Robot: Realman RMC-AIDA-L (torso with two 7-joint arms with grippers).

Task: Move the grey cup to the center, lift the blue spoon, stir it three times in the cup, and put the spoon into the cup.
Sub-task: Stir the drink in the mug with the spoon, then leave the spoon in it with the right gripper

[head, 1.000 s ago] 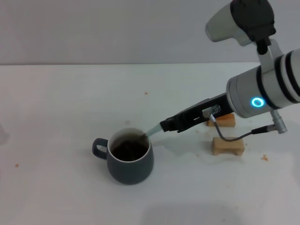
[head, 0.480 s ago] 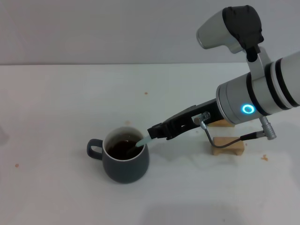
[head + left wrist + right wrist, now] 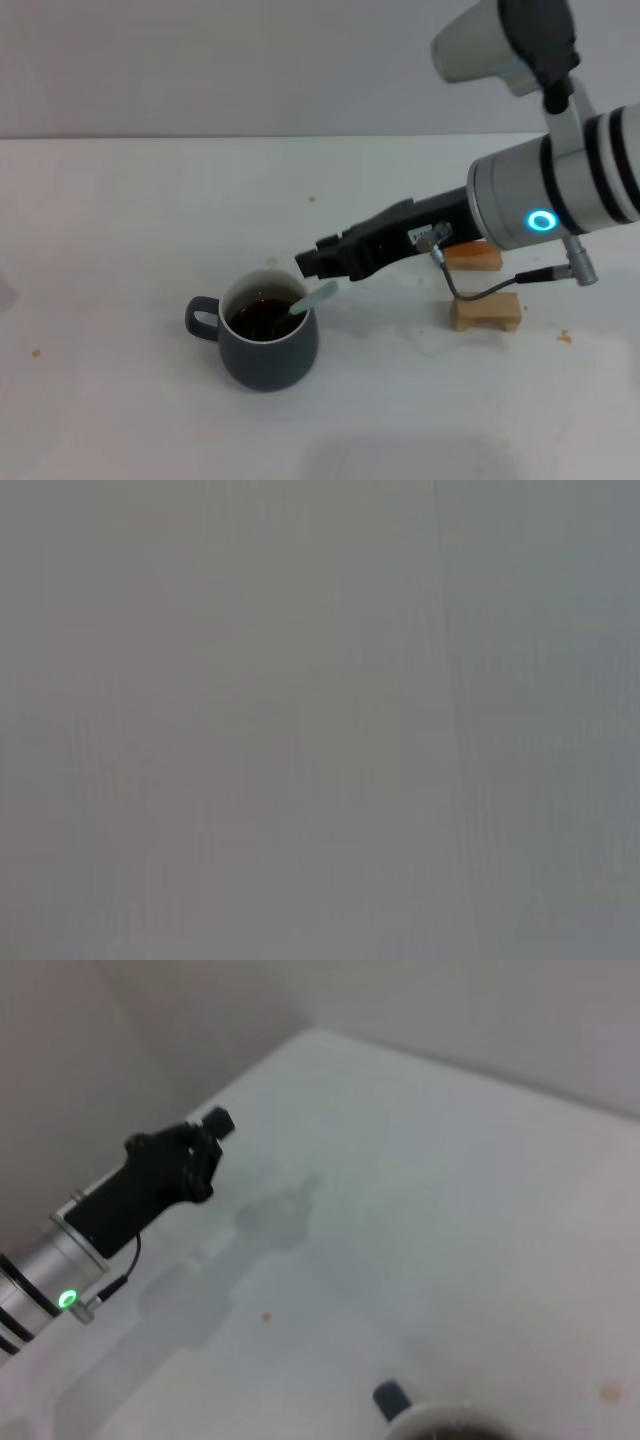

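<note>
- Grey cup (image 3: 263, 338) stands upright on the white desk (image 3: 120, 220), near the middle of my head view, loop handle toward the robot's left; dark liquid inside
- Blue spoon (image 3: 310, 298) sits in the cup: bowl end down in the liquid, pale handle leaning on the rim on the robot's right side and poking out; nothing grips it, so I read it as resting under its own weight
- Right gripper (image 3: 318, 260) hovers just above and beside the spoon handle, apart from it; fingers look parted with nothing between them, though the dark tips are hard to resolve
- My judgement: spoon-in-cup step looks done; the arm only needs a clean retreat
- Left gripper (image 3: 205, 1130) is parked well away near the desk edge, seen only in the right wrist view; its fingers are shut; the left wrist view shows only a blank grey surface
- Two wooden blocks (image 3: 485, 310) lie under the right forearm, well apart from the cup; the dangling cable (image 3: 480, 290) hangs close over them and could snag on withdrawal
- A few small brown specks (image 3: 311, 198) on the desk; nothing else stands near the cup
</note>
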